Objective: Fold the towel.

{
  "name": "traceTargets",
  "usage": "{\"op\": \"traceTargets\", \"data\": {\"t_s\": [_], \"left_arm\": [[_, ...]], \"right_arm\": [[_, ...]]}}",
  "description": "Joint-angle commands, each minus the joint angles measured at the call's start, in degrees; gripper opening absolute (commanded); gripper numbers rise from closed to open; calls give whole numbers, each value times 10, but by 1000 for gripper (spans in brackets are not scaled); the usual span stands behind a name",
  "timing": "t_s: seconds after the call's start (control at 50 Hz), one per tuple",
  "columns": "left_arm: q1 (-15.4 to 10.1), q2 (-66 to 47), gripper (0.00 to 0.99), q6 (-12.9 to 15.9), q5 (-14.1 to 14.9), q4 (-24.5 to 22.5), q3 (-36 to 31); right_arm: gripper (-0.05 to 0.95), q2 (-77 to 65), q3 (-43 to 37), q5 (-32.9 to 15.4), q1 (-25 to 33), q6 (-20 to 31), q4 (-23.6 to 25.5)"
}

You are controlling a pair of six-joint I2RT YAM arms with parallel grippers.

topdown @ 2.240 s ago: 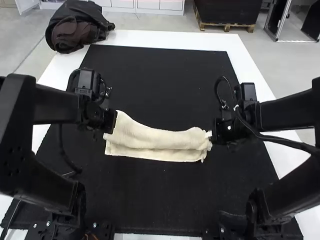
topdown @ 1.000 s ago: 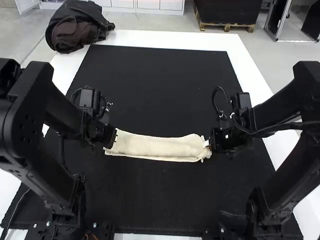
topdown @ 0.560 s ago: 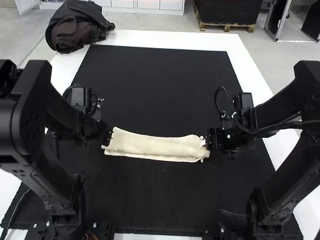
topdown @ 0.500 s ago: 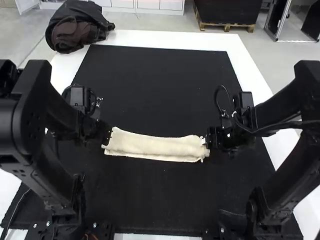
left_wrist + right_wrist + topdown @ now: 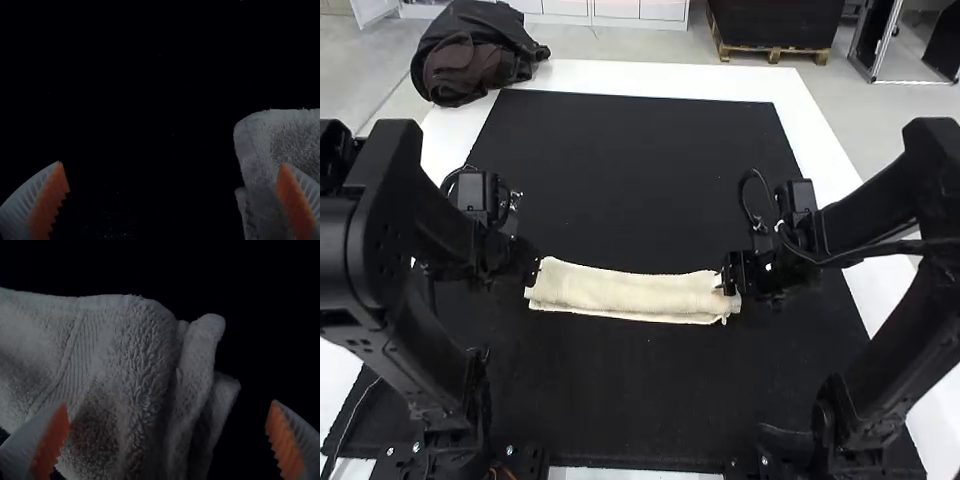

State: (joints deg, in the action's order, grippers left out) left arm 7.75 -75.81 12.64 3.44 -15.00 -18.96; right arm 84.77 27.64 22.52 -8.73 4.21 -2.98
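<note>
In the high view, the left gripper [image 5: 532,270] is at the left end of the cream towel [image 5: 630,293], and the right gripper [image 5: 728,283] is at its right end. Folded into a narrow strip, the towel lies across the black mat. In the left wrist view, the left gripper [image 5: 172,175] stands open, one finger over the edge of the towel [image 5: 270,140]. The right gripper [image 5: 167,415] is open too in the right wrist view, its fingers far apart over the towel's layered, slightly uneven end [image 5: 135,355].
A black mat [image 5: 640,150] covers most of the white table [image 5: 670,76]. A dark bag or jacket [image 5: 470,60] lies at the table's far left corner. Both arms stand at the sides of the mat.
The towel's raised back edge has come down flat. Both grippers lowered with it and let go; the left then shifted outward, and the right has just moved slightly inward over the towel's end.
</note>
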Motion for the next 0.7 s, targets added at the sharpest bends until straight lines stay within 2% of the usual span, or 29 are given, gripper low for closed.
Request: {"op": "traceTargets", "data": {"t_s": [0.0,0.34,0.68], "left_arm": [[17,7,964,-7,3,-4,-23],[66,10,964,-14,17,18,-58],[72,10,964,-17,29,29,-71]], "right_arm": [[902,7,12,9,-16,-21,-10],[902,29,14,2,-30,-36,-34],[902,50,7,-11,-31,-36,-56]]}}
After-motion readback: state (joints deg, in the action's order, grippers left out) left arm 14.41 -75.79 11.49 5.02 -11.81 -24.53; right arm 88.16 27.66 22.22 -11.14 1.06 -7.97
